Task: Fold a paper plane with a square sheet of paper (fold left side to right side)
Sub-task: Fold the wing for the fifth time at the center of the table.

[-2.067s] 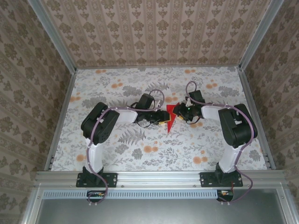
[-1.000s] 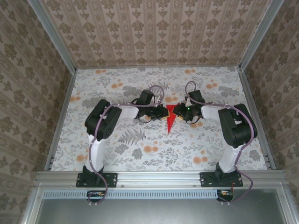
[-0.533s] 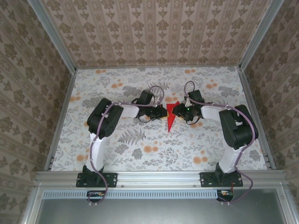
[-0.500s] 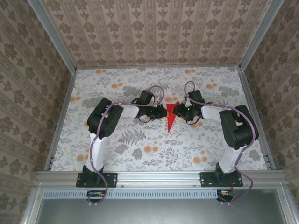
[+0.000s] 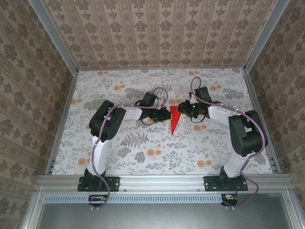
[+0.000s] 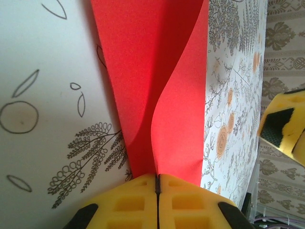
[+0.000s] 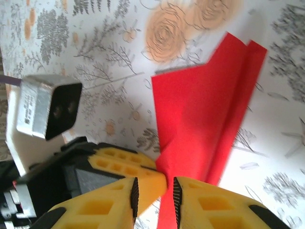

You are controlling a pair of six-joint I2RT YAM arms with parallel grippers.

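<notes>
Right arm has moved up a little. Left gripper pinches the red paper plane tight. Right gripper has its jaws a little apart, with the paper below and beyond them.

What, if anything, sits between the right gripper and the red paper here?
Nothing visible does. The right gripper, jaws parted, is right at the red paper, whose edge runs toward the gap. The left gripper, shut on the red paper, crowds in close beside it, not between them.
</notes>
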